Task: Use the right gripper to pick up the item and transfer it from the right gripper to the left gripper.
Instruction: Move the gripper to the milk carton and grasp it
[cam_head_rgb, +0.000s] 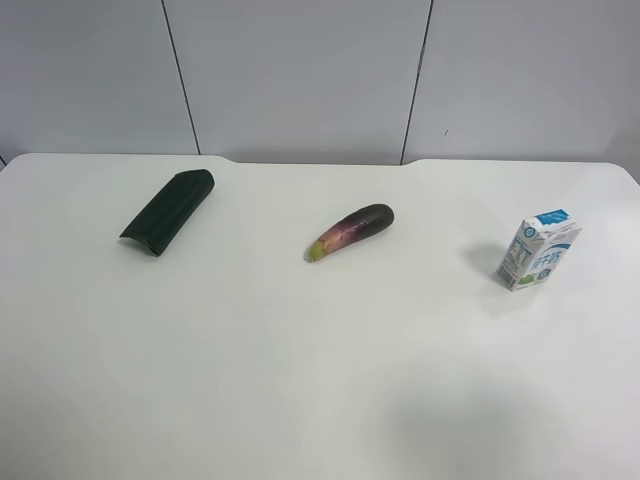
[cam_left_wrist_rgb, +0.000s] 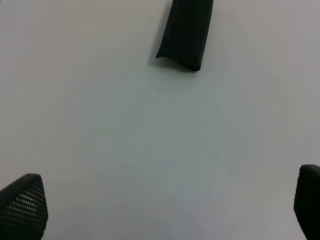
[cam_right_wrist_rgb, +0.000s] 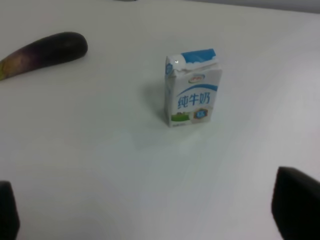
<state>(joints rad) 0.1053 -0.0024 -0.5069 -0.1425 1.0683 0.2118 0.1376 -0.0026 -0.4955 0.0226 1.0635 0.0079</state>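
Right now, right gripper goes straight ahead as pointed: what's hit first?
Probably the carton, standing slightly off-centre ahead of the open right gripper; the eggplant lies well aside. Depth is unclear.

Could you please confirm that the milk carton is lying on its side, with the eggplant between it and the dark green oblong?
Not quite: the milk carton stands upright, not on its side, as the right wrist view shows clearly. The eggplant does lie between it and the dark green oblong.
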